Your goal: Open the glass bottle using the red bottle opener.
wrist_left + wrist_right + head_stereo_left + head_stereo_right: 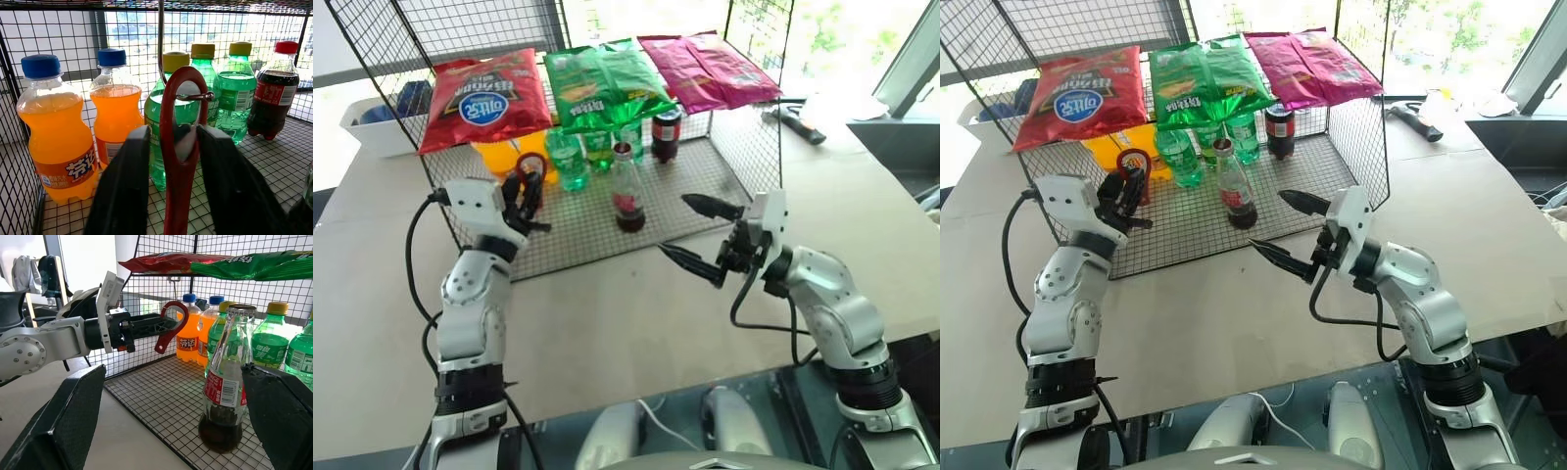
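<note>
Right now the step is lifting the red bottle opener [180, 161] off its wire hook [168, 58] cleanly. Nearest, the right gripper [698, 233] waits with its fingers spread wide and empty over the tabletop [636, 333], at about 4 o'clock from the glass bottle [626, 191]. That bottle stands upright on the mesh floor of the wire rack [597, 230], its cap on. At about 9 o'clock from it, the left gripper [173, 147] is closing on the opener's handle, whose looped head hangs on the hook. I judge the opener must rise until the loop clears the hook tip, then draw back, keeping away from the orange soda bottles [88, 132] and green bottles [222, 93] behind.
</note>
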